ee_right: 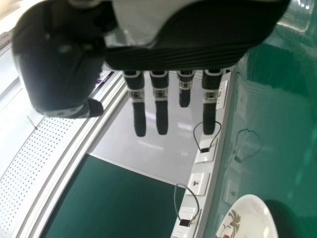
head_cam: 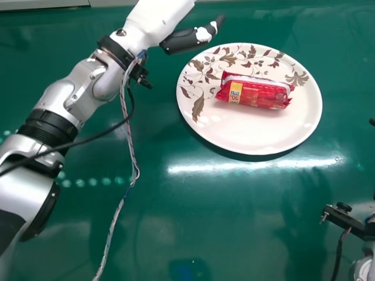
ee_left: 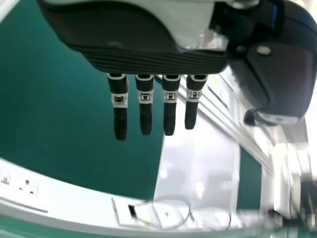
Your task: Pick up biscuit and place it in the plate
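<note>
One biscuit packet [head_cam: 262,93] on plate [head_cam: 240,130]

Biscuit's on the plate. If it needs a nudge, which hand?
Left, probably. The left hand is open just off the far-left rim of the plate, near the biscuit; the right arm is at the head view's bottom right, farther off.

Bright; white glare streak on green table [head_cam: 234,216]; dark shadow beneath plate [head_cam: 246,133].
</note>
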Motion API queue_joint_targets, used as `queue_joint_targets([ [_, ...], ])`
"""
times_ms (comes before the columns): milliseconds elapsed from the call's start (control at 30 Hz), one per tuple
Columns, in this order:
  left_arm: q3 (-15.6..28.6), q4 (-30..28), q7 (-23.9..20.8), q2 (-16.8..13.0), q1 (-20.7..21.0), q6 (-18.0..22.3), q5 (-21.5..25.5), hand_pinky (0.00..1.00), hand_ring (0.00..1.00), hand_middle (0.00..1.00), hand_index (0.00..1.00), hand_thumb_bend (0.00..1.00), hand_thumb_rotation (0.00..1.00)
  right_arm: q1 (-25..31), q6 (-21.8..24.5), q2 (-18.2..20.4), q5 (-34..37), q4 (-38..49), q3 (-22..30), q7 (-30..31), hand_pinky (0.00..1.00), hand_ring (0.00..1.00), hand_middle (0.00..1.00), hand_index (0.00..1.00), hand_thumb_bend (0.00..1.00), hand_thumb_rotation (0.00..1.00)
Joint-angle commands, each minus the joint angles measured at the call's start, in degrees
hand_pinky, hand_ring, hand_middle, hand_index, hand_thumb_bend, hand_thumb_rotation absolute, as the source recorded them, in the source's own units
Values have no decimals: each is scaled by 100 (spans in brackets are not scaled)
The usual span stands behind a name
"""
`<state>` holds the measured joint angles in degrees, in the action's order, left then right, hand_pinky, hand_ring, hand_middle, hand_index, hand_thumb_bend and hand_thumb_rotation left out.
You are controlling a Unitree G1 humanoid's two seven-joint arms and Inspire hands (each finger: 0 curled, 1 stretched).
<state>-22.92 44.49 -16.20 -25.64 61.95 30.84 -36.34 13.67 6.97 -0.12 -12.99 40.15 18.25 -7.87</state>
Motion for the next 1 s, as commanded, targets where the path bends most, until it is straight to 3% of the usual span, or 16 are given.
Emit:
queue_joint_targets([
  [0,421,-417,73,55,-506,135,534,71,82,85,87,50,74,-56,-116,-9,44,-159,-12,-72,72,78,81,77,50,22],
  [233,1291,-1516,454,189,-1828,477,1806,66,79,84,84,41,57,-220,-446,-66,151,-560,-75,-48,75,79,81,77,49,21],
  [367,1655,-2167,658,137,-2486,245,2044,65,76,80,84,41,61,-254,-339,3,128,-551,-192,-67,76,80,81,78,48,22],
  [433,1877,-2640,889,134,-2844,-85,2319,69,77,79,83,42,62,-290,-340,46,130,-604,-233,-115,75,79,81,78,48,20],
  [500,2096,-2986,1042,144,-3137,-248,2567,69,77,79,83,39,51,-313,-326,67,85,-645,-279,-160,74,79,81,78,48,19],
  [733,2753,-3875,1331,47,-3799,-855,2842,71,76,78,81,40,51,-383,-465,68,94,-869,-364,-287,75,80,80,76,49,19],
  [800,2890,-4025,1406,44,-3924,-953,2927,67,73,76,79,41,53,-405,-488,47,115,-926,-370,-290,75,80,80,77,49,19],
  [967,3121,-4177,1556,40,-4195,-958,3042,69,75,75,79,36,51,-510,-597,-59,167,-1071,-364,-233,73,79,80,77,49,17],
])
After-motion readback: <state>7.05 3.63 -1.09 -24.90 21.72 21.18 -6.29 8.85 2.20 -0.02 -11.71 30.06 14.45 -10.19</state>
